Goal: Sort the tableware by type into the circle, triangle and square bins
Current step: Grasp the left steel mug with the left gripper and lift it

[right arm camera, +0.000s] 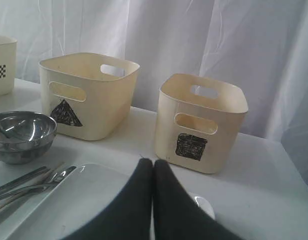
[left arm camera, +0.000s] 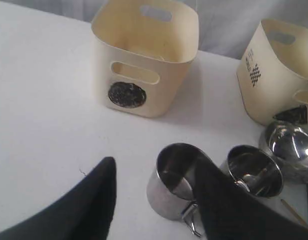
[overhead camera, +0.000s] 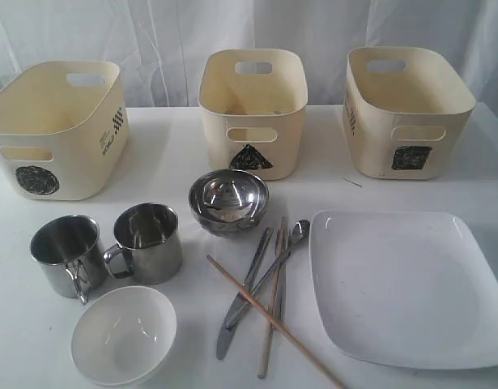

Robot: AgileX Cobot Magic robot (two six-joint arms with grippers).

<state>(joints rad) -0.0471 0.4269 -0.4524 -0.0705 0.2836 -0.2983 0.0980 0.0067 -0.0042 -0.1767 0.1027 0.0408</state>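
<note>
Two steel mugs (overhead camera: 66,255) (overhead camera: 147,241), a steel bowl (overhead camera: 228,201) and a white bowl (overhead camera: 123,334) stand at the front left. Knife (overhead camera: 240,304), fork, spoon (overhead camera: 293,239) and crossed wooden chopsticks (overhead camera: 273,320) lie beside the large white square plate (overhead camera: 406,284). Neither gripper shows in the exterior view. My left gripper (left arm camera: 156,162) is open above the table, one finger (left arm camera: 216,200) overlapping the nearer mug (left arm camera: 174,185). Over the plate's corner (right arm camera: 68,200) my right gripper (right arm camera: 154,162) is shut and holds nothing.
Three cream bins line the back: the circle bin (overhead camera: 58,130) on the left, the triangle bin (overhead camera: 253,113) in the middle, the square bin (overhead camera: 406,109) on the right. White curtain hangs behind them. The plate lies at the right of the exterior view.
</note>
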